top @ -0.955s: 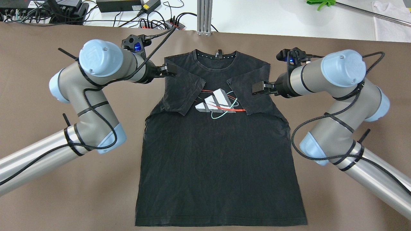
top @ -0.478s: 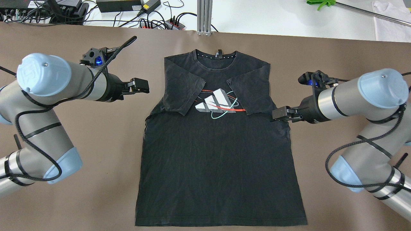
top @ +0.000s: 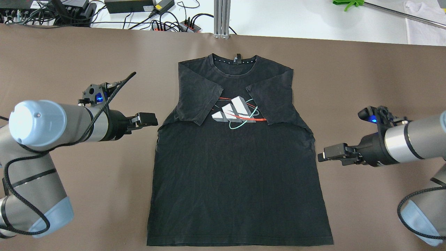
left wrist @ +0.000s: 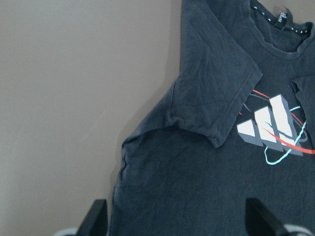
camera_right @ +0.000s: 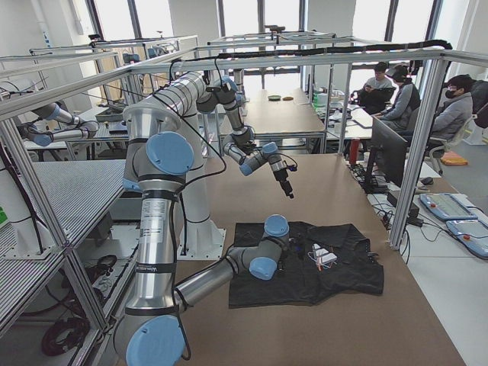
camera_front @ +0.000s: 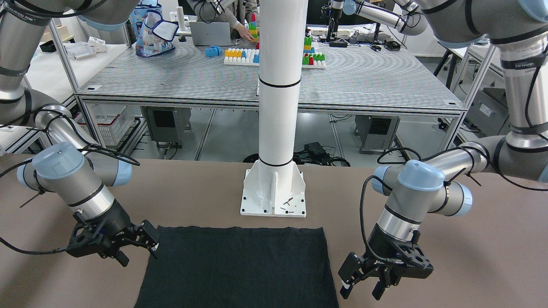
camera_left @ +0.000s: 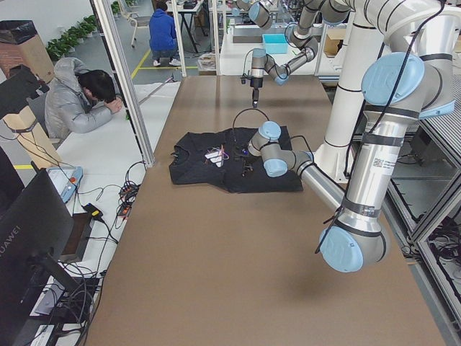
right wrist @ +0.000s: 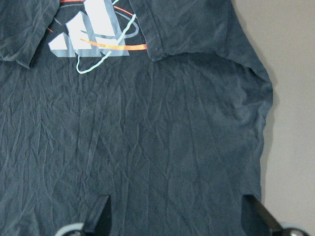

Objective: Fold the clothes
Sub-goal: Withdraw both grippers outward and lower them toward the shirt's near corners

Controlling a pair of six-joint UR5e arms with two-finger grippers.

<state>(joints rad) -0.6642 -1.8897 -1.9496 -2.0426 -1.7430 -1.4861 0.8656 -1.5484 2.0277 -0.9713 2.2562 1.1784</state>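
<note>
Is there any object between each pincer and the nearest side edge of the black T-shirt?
Nothing visible does. Only bare brown table lies between the left pincer and the black T-shirt, and likewise for the right pincer. Both pincers are open and hold nothing.

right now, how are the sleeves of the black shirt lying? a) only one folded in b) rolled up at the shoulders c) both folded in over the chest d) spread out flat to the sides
c: both sleeves lie folded in on the shirt, flanking the logo.
</note>
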